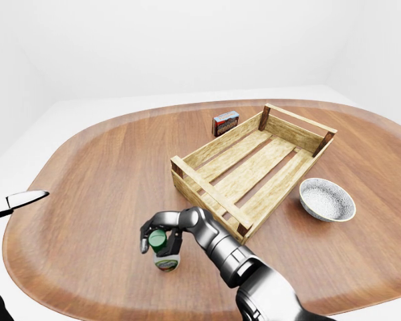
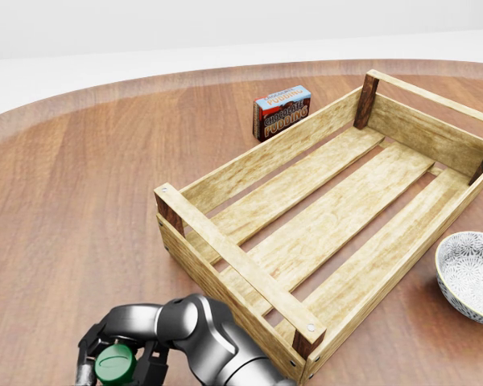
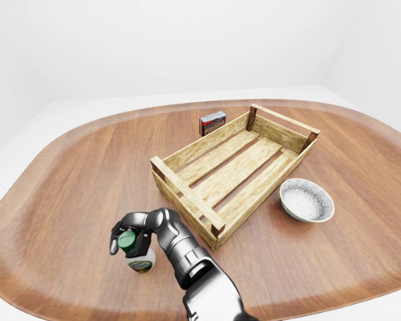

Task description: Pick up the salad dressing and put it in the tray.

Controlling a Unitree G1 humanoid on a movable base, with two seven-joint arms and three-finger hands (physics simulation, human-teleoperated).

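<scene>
The salad dressing bottle [image 1: 167, 259] has a green cap and stands upright on the wooden table near the bottom of the left-eye view. My right hand [image 1: 158, 235] reaches in from the bottom and its fingers curl round the bottle's cap and neck; the head view shows the cap [image 2: 114, 363] between the fingers. The wooden slatted tray [image 1: 207, 190] lies empty just right of and above the bottle, its near corner close to my wrist. My left hand [image 1: 17, 199] shows only at the left edge, fingers stretched out and empty.
A patterned white bowl [image 1: 327, 199] sits right of the tray. A small pudding box [image 1: 225, 122] stands beyond the tray's far left side. The rounded table edge [image 1: 27, 194] runs close to my left hand.
</scene>
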